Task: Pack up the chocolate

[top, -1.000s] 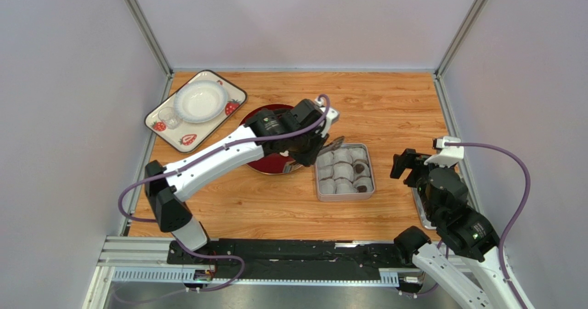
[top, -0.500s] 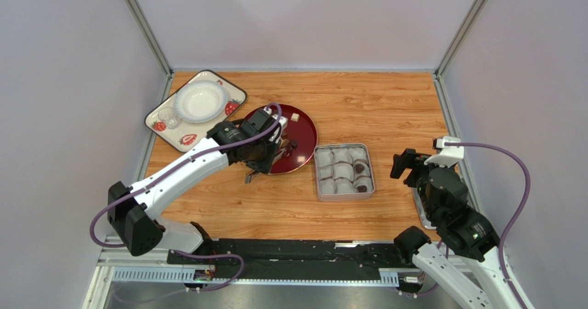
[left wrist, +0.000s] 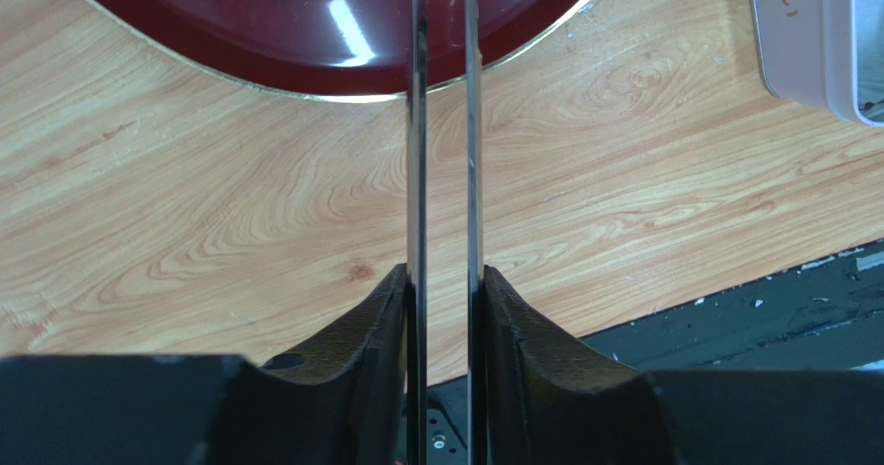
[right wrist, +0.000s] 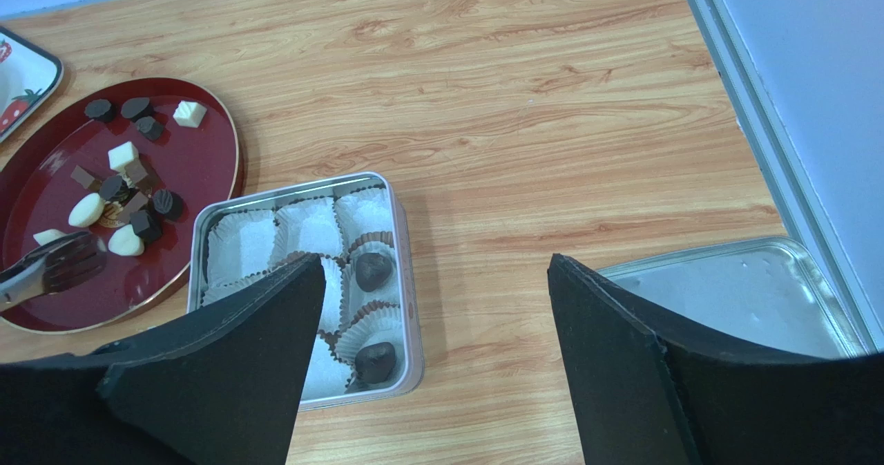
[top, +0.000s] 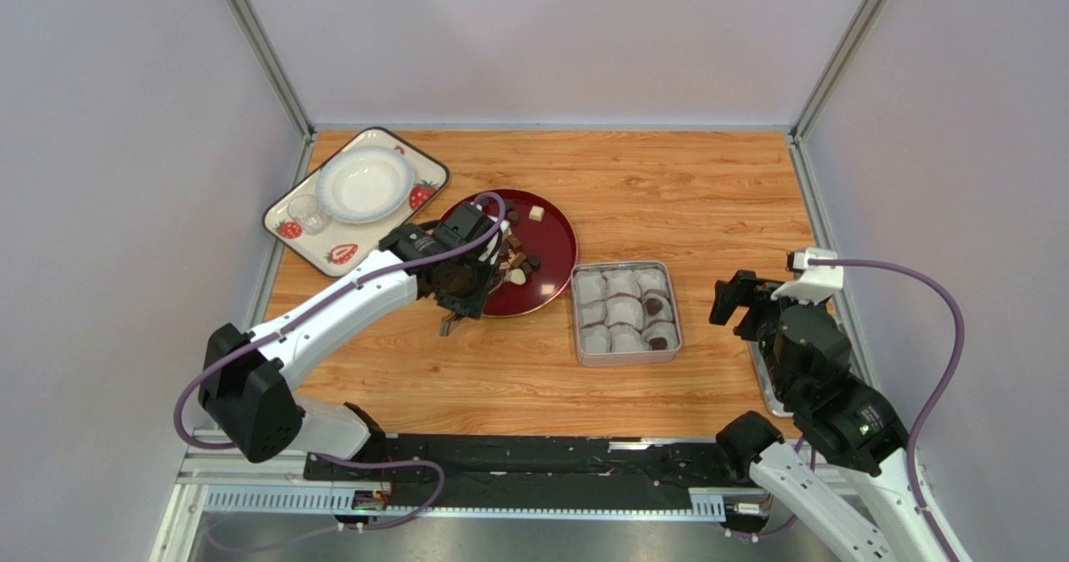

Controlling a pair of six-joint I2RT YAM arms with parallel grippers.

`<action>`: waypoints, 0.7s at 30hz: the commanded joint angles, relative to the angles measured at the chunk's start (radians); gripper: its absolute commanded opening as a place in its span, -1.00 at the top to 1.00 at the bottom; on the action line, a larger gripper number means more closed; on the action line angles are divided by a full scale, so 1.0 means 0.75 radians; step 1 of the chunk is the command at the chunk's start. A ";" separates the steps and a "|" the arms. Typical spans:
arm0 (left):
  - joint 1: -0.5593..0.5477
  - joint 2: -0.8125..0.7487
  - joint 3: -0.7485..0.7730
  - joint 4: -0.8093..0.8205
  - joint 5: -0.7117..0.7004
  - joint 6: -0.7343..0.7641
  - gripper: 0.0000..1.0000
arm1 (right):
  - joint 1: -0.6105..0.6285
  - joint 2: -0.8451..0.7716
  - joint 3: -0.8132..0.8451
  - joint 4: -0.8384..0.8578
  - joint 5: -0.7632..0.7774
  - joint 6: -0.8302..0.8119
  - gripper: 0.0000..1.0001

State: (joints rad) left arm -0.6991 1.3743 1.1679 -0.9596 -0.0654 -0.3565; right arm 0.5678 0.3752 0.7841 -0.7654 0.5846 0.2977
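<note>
The plate [right wrist: 199, 180] holds loose chocolate [right wrist: 122, 156] (dark and white); the tin [right wrist: 408, 289] has two pieces in its right cups [right wrist: 368, 216]. Left gripper [left wrist: 444, 278] clamps tongs [left wrist: 417, 123], right gripper [right wrist: 436, 263] gapes wide.

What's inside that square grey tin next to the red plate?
The tin holds white paper cups. Two dark chocolates sit in cups along its right side. In the right wrist view, a black jaw covers the near-left cups, so their contents are hidden there.
</note>
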 commanded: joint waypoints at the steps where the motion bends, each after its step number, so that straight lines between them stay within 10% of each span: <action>1: 0.008 0.045 0.030 0.071 0.022 0.046 0.21 | -0.002 -0.001 0.000 0.049 0.000 -0.017 -0.67; 21: 0.008 0.090 0.073 0.105 0.040 0.070 -0.01 | -0.002 0.005 0.000 0.051 -0.008 -0.023 -0.66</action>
State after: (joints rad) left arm -0.6987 1.4254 1.1687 -0.9222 -0.0254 -0.3187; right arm 0.5678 0.3759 0.7841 -0.7654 0.5823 0.2974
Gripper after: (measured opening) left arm 0.494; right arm 0.832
